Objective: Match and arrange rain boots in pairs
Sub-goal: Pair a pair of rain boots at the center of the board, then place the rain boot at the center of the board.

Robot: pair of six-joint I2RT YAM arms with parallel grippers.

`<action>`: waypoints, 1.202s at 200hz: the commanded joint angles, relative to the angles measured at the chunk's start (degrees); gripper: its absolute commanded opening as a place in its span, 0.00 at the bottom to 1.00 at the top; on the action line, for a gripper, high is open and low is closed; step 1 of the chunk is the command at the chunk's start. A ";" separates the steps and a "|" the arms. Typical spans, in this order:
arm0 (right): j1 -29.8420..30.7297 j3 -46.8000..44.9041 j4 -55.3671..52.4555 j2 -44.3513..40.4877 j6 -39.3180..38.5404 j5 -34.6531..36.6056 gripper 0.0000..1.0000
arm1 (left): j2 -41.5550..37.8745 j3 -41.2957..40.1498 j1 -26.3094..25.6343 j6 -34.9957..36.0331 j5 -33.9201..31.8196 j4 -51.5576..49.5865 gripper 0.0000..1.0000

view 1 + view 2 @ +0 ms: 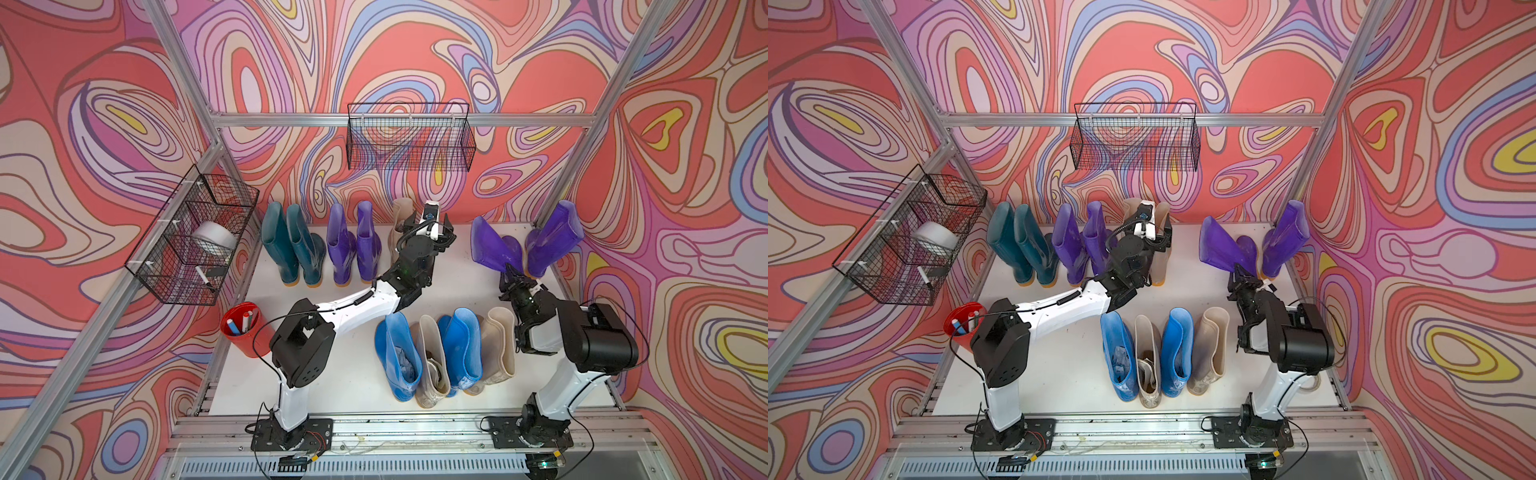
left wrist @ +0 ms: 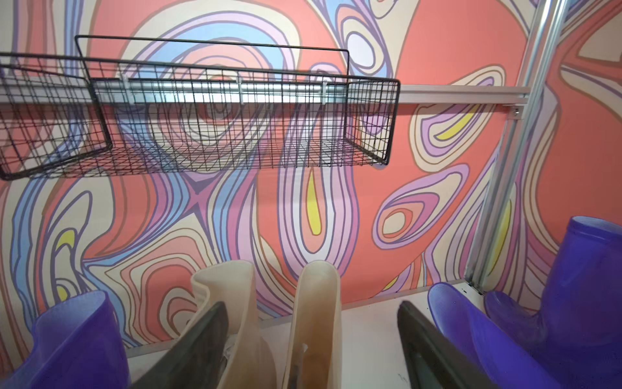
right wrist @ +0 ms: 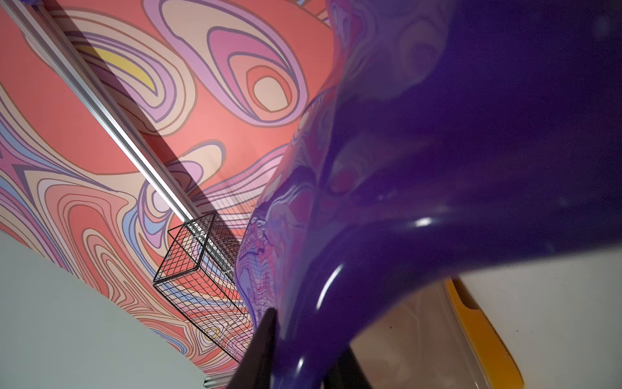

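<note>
Along the back of the white table (image 1: 457,291) stand a dark teal pair of rain boots (image 1: 291,245), a purple pair (image 1: 353,245) and two beige boots (image 2: 232,303) (image 2: 319,303). My left gripper (image 1: 428,226) (image 2: 313,336) is open over the beige ones, with one of them between its fingers. My right gripper (image 1: 513,274) (image 3: 303,353) is shut on the lower end of a purple boot (image 1: 488,245) (image 3: 437,168) that leans left. Another purple boot (image 1: 550,239) stands at the back right. In front, blue (image 1: 397,357), beige (image 1: 432,361), blue (image 1: 461,349) and beige (image 1: 496,349) boots stand in a row.
A black wire basket (image 1: 409,141) hangs on the back wall. A second one (image 1: 195,237) on the left frame holds a white roll (image 1: 214,239). A red cup (image 1: 243,330) with pens stands at the table's left edge. Aluminium posts (image 1: 557,199) frame the corners.
</note>
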 commanded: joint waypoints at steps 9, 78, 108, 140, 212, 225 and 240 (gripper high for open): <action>-0.26 1.34 3.67 -0.79 0.97 -0.73 0.24 | -2.14 10.98 -0.11 -1.82 4.39 -25.35 0.79; -0.19 1.43 3.66 -0.90 1.35 -1.95 0.24 | 3.71 39.52 0.17 -7.17 10.54 -71.72 0.79; -0.28 2.17 3.67 -1.42 1.59 -2.53 0.24 | 7.34 50.20 0.33 -8.28 16.44 -81.26 0.78; -0.31 4.24 3.72 -2.56 1.78 -3.94 0.22 | 7.46 52.41 0.44 -11.61 26.51 -81.41 0.80; -0.29 8.20 3.68 -5.02 2.25 -7.37 0.19 | 11.13 52.93 0.72 -22.35 40.54 -75.80 0.83; -0.26 8.29 3.71 -5.22 1.87 -7.71 0.17 | 12.63 53.69 0.97 -24.22 41.95 -74.59 0.83; -0.30 8.46 3.70 -5.31 1.39 -8.16 0.16 | 15.16 55.87 1.22 -26.36 43.67 -74.14 0.83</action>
